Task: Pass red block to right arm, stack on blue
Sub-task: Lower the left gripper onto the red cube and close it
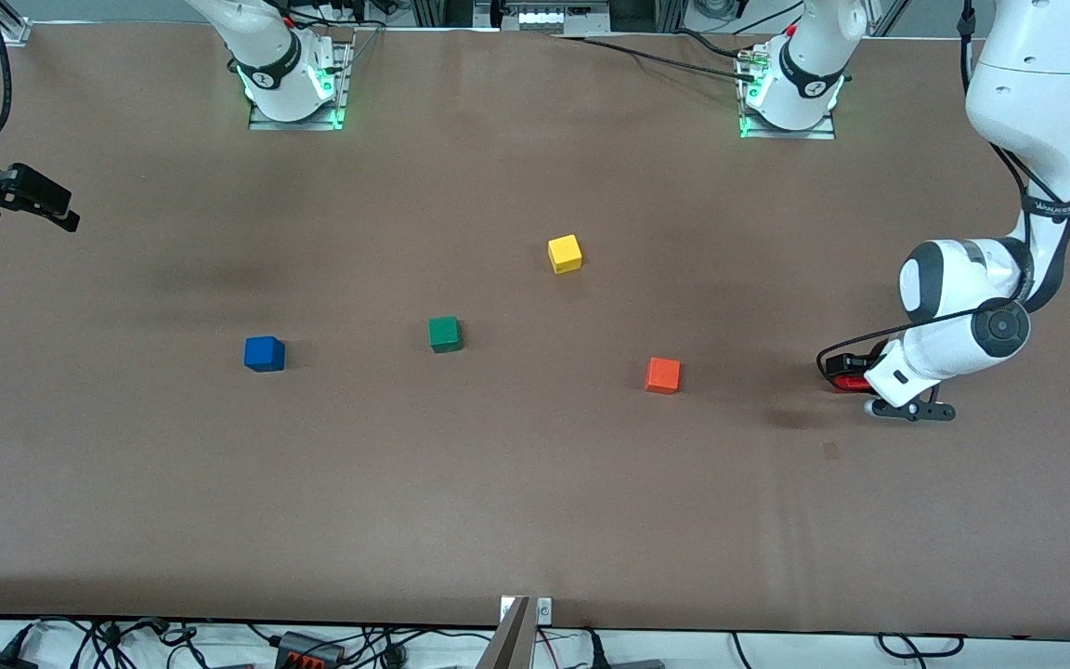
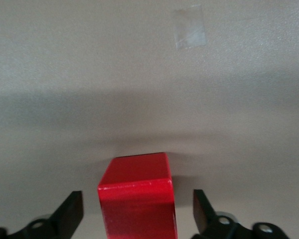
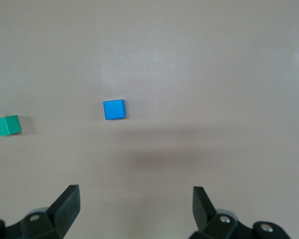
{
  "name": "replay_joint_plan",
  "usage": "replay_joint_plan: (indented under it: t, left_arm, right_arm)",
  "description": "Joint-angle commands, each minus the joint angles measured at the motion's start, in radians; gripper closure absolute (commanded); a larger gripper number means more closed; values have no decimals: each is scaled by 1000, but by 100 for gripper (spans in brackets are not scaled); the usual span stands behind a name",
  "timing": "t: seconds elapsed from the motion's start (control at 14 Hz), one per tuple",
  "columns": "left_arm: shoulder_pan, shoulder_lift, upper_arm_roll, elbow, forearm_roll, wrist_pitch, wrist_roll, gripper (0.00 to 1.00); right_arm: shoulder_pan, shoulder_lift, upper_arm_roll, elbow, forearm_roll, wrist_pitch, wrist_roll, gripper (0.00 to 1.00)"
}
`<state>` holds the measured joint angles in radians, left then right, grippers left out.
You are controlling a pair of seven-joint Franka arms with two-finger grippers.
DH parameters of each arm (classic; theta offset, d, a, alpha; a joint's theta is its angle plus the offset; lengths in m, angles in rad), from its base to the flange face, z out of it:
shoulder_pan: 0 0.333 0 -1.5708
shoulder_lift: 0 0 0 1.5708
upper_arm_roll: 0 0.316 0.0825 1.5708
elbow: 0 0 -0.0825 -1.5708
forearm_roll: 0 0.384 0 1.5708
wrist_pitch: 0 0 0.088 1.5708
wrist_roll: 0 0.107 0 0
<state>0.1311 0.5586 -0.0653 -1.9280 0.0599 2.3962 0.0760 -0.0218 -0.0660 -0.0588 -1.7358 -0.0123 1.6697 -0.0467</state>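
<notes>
The left gripper (image 2: 138, 211) is down at the table (image 1: 498, 483) near the left arm's end, and the red block (image 2: 138, 199) stands between its two fingers (image 2: 70, 214); in the left wrist view a small gap shows on each side of the block, so the fingers are spread around it and not pressed on its faces; in the front view only a piece of red is seen under the white wrist, so whether the fingertips reach the table surface I cannot say for sure; the red block rests on the table with one flat face up, near a small piece of clear tape (image 2: 190, 34) that is stuck on the brown cover; the orange cube (image 1: 662, 375) lies toward the middle of the table from the block, well apart from it; the green cube (image 1: 444, 334) is farther along toward the right arm's end, and the yellow cube (image 1: 565, 254) is farther from the front camera than both; the blue cube (image 1: 264, 354) lies alone toward the right arm's end, with nothing on top of it; the right gripper (image 3: 137, 211) waits in the air above that end of the table, its fingers spread wide and holding nothing; its wrist camera looks down on the blue cube and the green one beside it
</notes>
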Motion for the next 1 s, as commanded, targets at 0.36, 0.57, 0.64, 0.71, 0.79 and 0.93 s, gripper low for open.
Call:
replay_joint_plan:
  t: [0.36,0.57,0.64,0.71,0.79,0.93]
  left_arm:
    - [-2,-12,-13,33,17,-60,24,84]
    - [-10,-39,-30,137,12,-229,135,85]
    - [1,-39,-40,188,6,-297,178,85]
    - [-1,-39,-51,237,5,-357,244,85]
    - [-2,-39,-63,274,5,-397,313,86]
    - [1,-39,-102,340,1,-484,424,87]
  right_arm:
    - [-6,-9,16,-25,32,-10,5,0]
    - [-3,8,20,-25,146,-11,-8,0]
    - [11,15,20,-25,153,-11,-7,0]
    - [26,26,20,-27,158,-10,4,0]
    - [31,32,20,-28,191,-10,7,0]
    - [31,60,20,-30,296,-10,7,0]
